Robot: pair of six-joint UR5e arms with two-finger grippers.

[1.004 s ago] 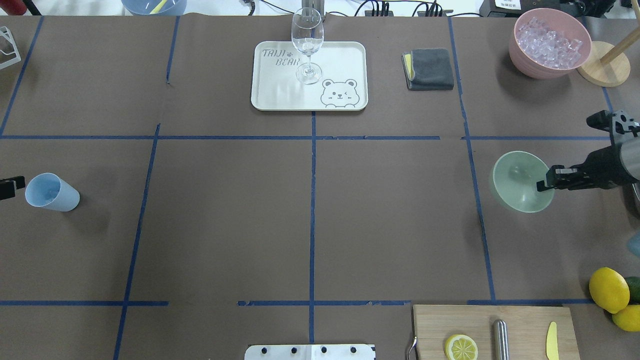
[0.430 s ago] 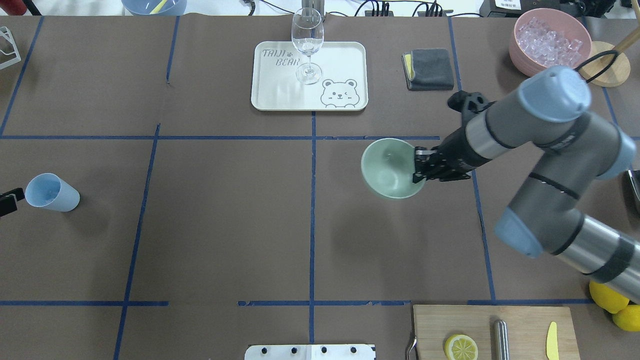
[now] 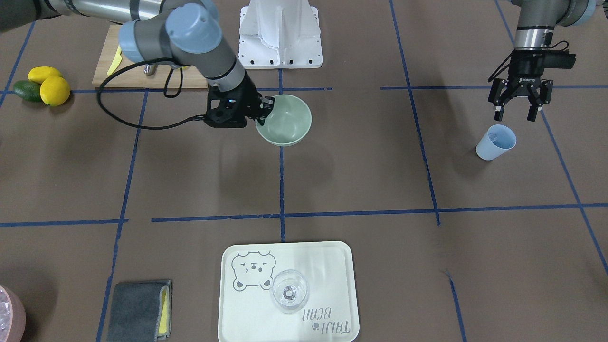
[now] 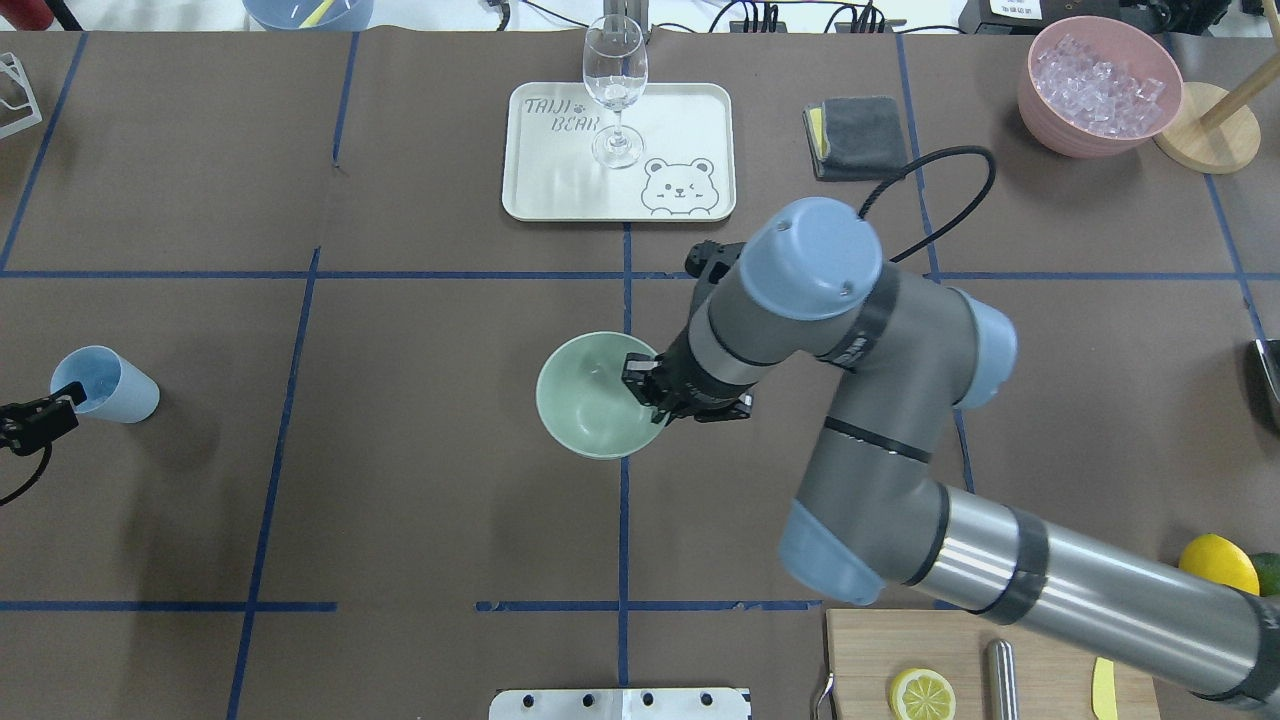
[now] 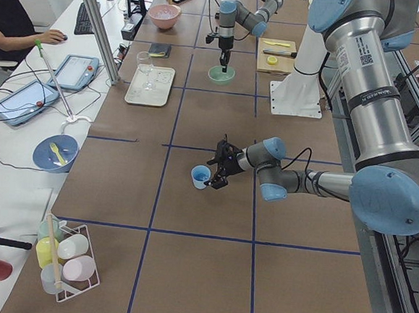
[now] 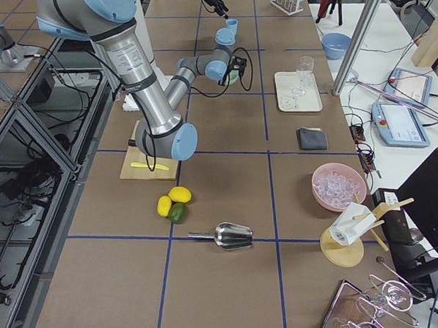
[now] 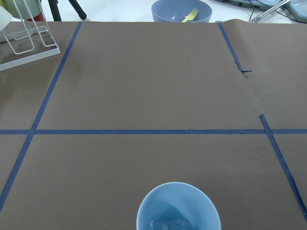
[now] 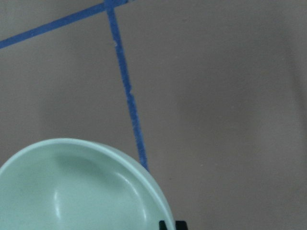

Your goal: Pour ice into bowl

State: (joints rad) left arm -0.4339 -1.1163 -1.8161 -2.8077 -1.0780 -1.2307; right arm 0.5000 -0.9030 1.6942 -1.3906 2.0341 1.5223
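Now the right claw, clamped on the bowl rim, has brought it to the middle of the table; the left claw hangs apart above the cup of ice.

The brown table has blue tape lines. A white tray sits far in the middle, with a grey cloth just right of it and a pink bowl in the far right corner. A blue cup stands at the left. A wooden board and a lemon lie near, on the right
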